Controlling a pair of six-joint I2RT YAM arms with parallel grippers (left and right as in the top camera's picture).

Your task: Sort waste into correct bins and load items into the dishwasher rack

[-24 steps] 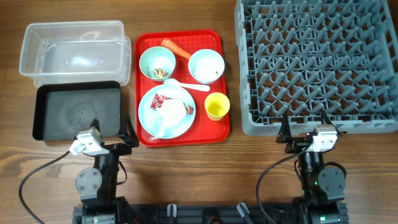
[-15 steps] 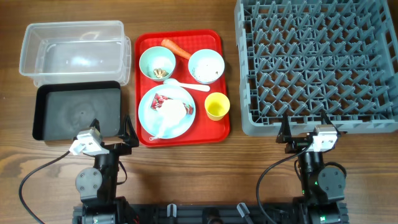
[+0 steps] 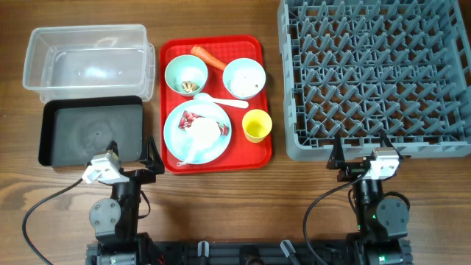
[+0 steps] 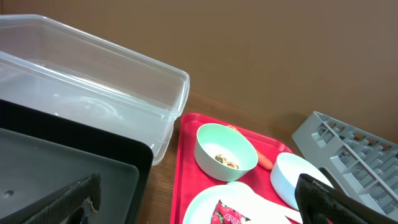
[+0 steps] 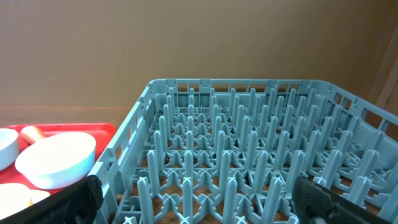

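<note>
Sitting at the near edge of the desk (image 3: pixel 221 213), we hold left jaws and right jaws spread wide, gripping nothing; carrot (image 3: pixel 209 57), bowls (image 3: pixel 174 68), plate (image 3: pixel 175 136) and yellow cup (image 3: pixel 257 126) lie on the red tray (image 3: pixel 257 154), between the clear tub (image 3: pixel 88 29), black tray (image 3: pixel 66 129) and the dishwasher rack (image 3: pixel 368 73).

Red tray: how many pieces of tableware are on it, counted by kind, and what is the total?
Bowls: 2
Plate: 1
Cup: 1
Spoons: 2
Total: 6
</note>
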